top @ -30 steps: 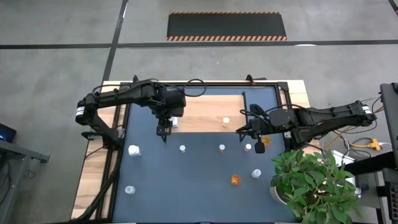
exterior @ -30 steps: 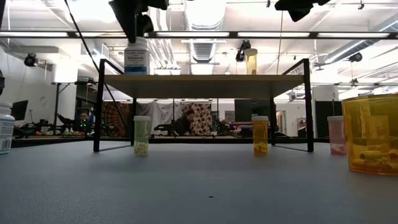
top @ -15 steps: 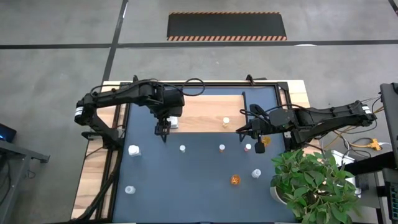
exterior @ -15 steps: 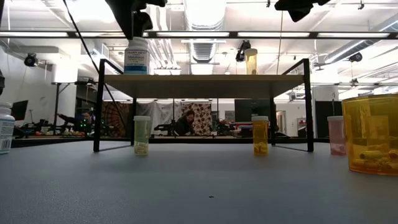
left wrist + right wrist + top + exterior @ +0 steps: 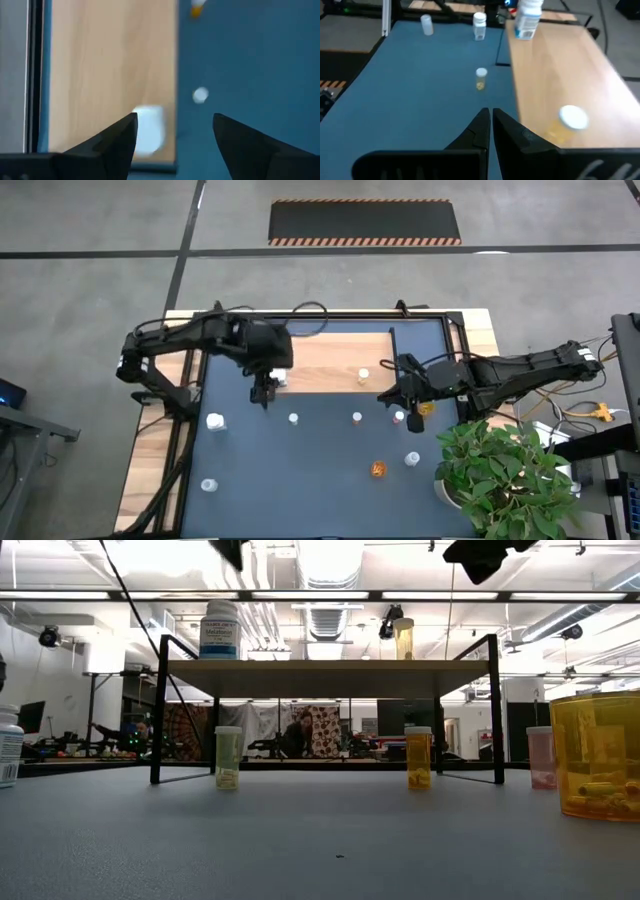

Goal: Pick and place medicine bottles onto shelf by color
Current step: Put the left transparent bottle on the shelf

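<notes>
White bottle on shelf, my left gripper apart above it.
My left gripper [image 5: 264,394] hangs spread over the white bottle [image 5: 282,377] at the shelf [image 5: 330,360] edge; my right gripper [image 5: 418,418] is pressed together, empty.

Both arms are matt black with jointed segments. The left arm [image 5: 190,340] carries a white band near its base and a black cable looping over its wrist. The right arm [image 5: 520,368] has a white band near its base. Each pincer has two black, tapered, wedge-shaped fingers [image 5: 112,145].
</notes>
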Robot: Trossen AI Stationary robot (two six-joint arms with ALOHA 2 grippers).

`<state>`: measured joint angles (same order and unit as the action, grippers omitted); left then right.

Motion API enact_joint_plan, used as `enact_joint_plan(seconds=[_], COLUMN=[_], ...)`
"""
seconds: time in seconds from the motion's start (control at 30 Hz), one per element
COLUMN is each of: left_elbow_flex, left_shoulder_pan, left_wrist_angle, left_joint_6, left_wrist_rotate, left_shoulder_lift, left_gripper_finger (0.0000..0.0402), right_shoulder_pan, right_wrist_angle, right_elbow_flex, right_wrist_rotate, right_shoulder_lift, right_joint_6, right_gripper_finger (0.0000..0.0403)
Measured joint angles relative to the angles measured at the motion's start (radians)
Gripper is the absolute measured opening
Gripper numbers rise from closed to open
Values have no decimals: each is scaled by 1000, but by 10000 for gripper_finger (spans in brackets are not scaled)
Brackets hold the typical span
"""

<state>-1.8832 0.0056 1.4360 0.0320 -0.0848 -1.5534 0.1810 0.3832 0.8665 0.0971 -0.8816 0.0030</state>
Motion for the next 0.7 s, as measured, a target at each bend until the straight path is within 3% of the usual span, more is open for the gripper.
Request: enact_joint_plan(seconds=[0.17, 0.4, 0.57, 0.7], left_elbow_flex=[40, 171, 314, 410], left_shoulder_pan=[-146, -365, -456, -477], left_wrist_angle=[-157, -423, -681, -769], left_joint_6=[-42, -55, -49, -49], left_wrist_rotate=[-56, -212, -238, -253], left_shoulder_lift=[8, 5, 4, 4], left_gripper_finger=[242, 242, 242, 242], right_shoulder_pan=[39, 94, 107, 109], right_wrist_angle=[-26, -54, -80, -85], right_elbow_flex=[0, -1, -1, -1], right_wrist_rotate=[0, 0, 0, 0], right_shoulder_lift=[-43, -94, -134, -175], right_joint_6=[-4, -22, -16, -14], right_gripper_finger=[13, 13, 13, 13])
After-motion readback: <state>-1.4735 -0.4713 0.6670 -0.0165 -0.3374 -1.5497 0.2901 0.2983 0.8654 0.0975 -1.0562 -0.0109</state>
